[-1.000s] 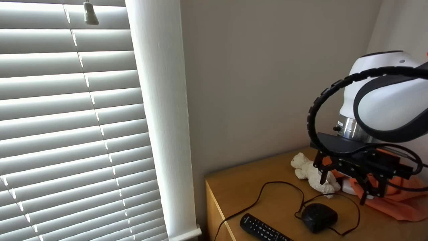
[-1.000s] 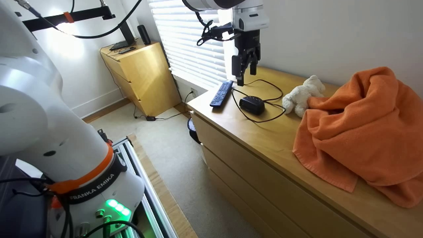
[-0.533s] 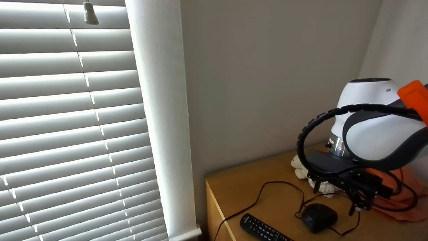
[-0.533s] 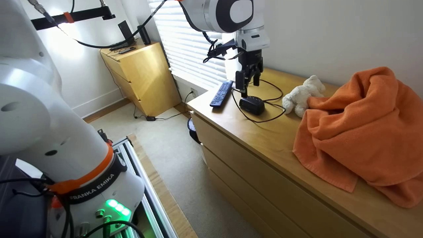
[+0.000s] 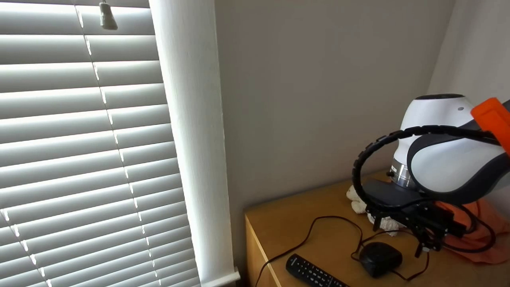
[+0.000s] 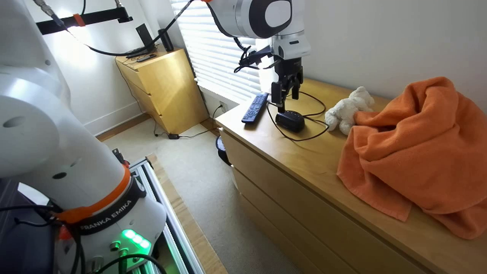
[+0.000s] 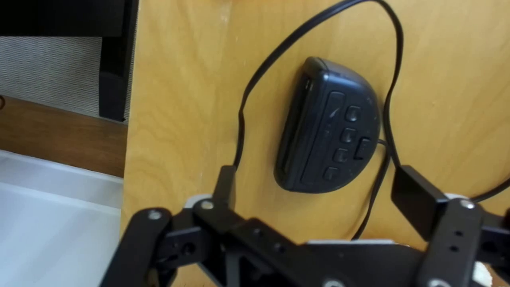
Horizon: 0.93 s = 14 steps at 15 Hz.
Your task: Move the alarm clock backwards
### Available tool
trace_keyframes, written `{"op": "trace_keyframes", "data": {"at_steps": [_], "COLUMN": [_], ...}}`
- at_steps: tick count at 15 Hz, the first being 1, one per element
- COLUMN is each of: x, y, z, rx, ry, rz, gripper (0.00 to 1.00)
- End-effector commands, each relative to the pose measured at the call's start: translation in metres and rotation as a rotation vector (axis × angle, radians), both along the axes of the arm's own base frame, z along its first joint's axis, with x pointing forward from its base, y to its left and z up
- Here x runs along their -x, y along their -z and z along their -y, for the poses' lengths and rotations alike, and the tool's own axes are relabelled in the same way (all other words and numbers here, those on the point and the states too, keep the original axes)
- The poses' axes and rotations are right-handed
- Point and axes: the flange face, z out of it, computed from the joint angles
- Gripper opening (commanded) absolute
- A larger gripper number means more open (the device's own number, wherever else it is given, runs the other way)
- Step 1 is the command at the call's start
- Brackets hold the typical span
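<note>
Two fingers of the gripper stand wide apart, empty, lower than a second ago near the alarm clock, which sits unmoved on the dresser between remote and plush toy, so the approach seems nearly done, the move unstarted

I saw a black plastic alarm clock, small and dome-like, upright on the light-brown wooden dresser. From above it was D-shaped: flat front, curved back. Front was angled toward one dresser edge; it looked dark, any display too shadowed for me to read. On top sat four small square black buttons in a row, plus one longer black button nearer the curved back. Thin black cord left that back, passed just beside it, looped loosely around the clock. Slight sheen on upper casing.
</note>
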Motion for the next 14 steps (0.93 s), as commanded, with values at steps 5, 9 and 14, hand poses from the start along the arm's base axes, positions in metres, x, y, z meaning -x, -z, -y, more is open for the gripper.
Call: {"op": "trace_keyframes", "data": {"at_steps": [5, 9, 14], "x": [-0.013, -0.022, -0.023], "y": [0.032, 0.049, 0.065], "z": [-0.019, -0.021, -0.022], "rx": [0.059, 0.108, 0.122], "ry": [0.103, 0.120, 0.138], "rz": [0.041, 0.064, -0.008], "gripper": [1.00, 1.00, 1.00]}}
